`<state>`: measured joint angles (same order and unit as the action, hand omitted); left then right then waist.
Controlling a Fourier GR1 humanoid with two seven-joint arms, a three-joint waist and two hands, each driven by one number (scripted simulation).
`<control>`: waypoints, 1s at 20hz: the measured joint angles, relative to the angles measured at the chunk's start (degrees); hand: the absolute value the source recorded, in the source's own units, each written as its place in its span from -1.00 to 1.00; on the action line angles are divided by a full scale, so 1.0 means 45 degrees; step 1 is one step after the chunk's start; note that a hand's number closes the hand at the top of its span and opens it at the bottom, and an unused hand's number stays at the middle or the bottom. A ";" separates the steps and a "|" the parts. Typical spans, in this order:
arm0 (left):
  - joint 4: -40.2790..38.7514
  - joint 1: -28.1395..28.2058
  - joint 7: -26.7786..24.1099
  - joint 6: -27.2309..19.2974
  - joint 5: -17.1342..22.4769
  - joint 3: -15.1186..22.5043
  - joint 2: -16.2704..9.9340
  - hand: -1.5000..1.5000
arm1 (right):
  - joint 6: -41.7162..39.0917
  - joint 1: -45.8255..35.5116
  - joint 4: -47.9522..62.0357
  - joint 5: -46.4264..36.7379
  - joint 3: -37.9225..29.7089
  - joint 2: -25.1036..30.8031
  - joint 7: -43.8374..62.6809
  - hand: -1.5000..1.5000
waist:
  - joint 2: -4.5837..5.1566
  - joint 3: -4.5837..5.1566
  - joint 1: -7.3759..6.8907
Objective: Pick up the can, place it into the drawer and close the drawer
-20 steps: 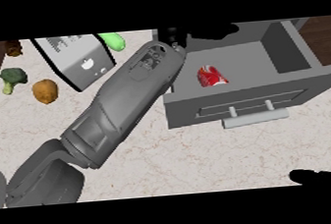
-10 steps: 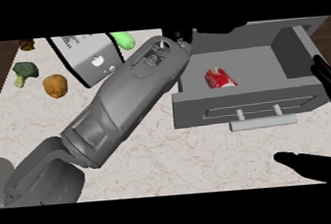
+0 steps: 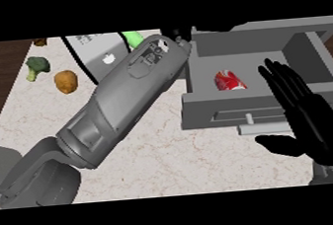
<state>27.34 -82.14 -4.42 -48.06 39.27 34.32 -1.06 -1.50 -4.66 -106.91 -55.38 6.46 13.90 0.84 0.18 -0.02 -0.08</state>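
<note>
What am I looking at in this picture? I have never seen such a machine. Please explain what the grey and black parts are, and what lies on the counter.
The single view looks steeply down from the robot's head onto a kitchen counter. The big grey tube crossing the middle is its left forearm; the left hand at its far end is mostly hidden, so its fingers cannot be judged. The black shape at the right is the right hand, open with straight fingers, in front of an open grey drawer. A red can lies inside the drawer. At the left of the counter lie a broccoli and a brown potato. Neither hand visibly holds anything.
</note>
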 measured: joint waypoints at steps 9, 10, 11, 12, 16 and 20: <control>0.2264 0.0978 0.1624 0.0270 -0.0712 0.0247 -0.1839 -1.00 | 0.2997 -0.1471 0.4375 -0.1115 -0.0461 -0.0901 -0.0960 -1.00 | -0.0180 0.0103 -0.0366; 0.2551 0.1076 0.1799 0.0240 -0.0823 0.0287 -0.2017 -1.00 | 0.3163 -0.1788 0.4795 -0.1195 -0.0576 -0.0932 -0.0978 -1.00 | -0.0197 0.0121 -0.0374; 0.2770 0.1115 0.1981 0.0139 -0.0931 0.0335 -0.2076 -1.00 | 0.3310 -0.2177 0.5309 -0.1211 -0.0728 -0.0927 -0.1066 -1.00 | -0.0205 0.0136 -0.0389; 0.3077 0.1121 0.2255 0.0151 -0.0983 0.0369 -0.2285 -1.00 | 0.3519 -0.2503 0.5810 -0.1273 -0.0876 -0.0931 -0.1125 -1.00 | -0.0226 0.0153 -0.0440; 0.4193 0.1615 0.2819 0.0358 -0.1130 0.0409 -0.3125 -1.00 | 0.4624 -0.3507 0.7636 -0.1804 -0.1267 -0.0927 -0.1408 -1.00 | -0.0283 0.0230 -0.0589; 0.5071 0.2108 0.3320 0.0523 -0.1264 0.0406 -0.3866 -1.00 | 0.5545 -0.4497 0.9256 -0.2398 -0.1559 -0.0852 -0.1555 -1.00 | -0.0289 0.0266 -0.0661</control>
<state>50.16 -72.66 10.52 -45.71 33.58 36.14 -18.46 23.46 -24.89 -65.26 -66.17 -0.55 10.06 -6.15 -1.12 1.18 -3.06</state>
